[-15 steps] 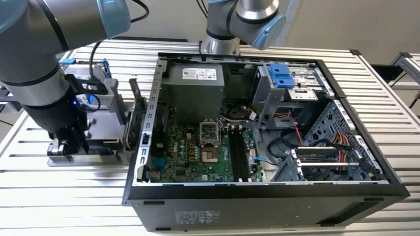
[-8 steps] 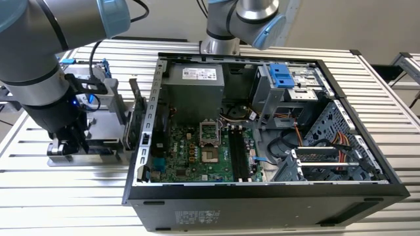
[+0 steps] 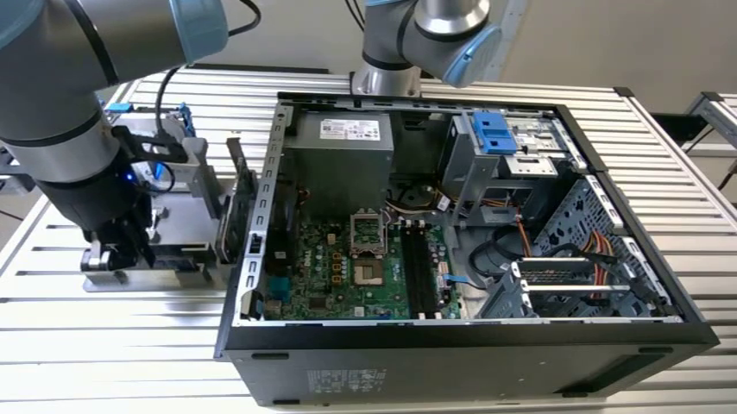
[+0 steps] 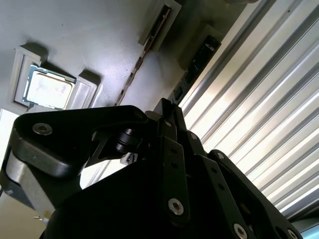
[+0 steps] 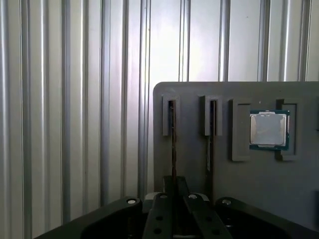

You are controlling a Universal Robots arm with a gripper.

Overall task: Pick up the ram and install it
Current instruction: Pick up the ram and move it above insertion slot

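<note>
- Ram (image 5: 173, 139): slim stick seen edge-on, seated in the slot nearest the edge of a grey holder (image 5: 239, 199). One end runs in under the pincer (image 5: 175, 183), in line with its tip.
- Pincer: its black links cover that end of the ram; I cannot tell whether it is apart or clamped.
- Second stick (image 5: 210, 134): in the neighbouring slot, with a processor chip (image 5: 268, 129) beyond it.
- Holder: lies on the ribbed desk (image 5: 75, 99), partly cut off by the frame.
- Open computer case (image 3: 461, 362): to the exterior view's right of the arm.

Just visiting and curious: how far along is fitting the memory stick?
Nothing installed yet: the motherboard's memory slots look empty. In hand: the arm is down at the gray tray, lined up with the ram in its slot. Lifting and fitting remain.
</note>
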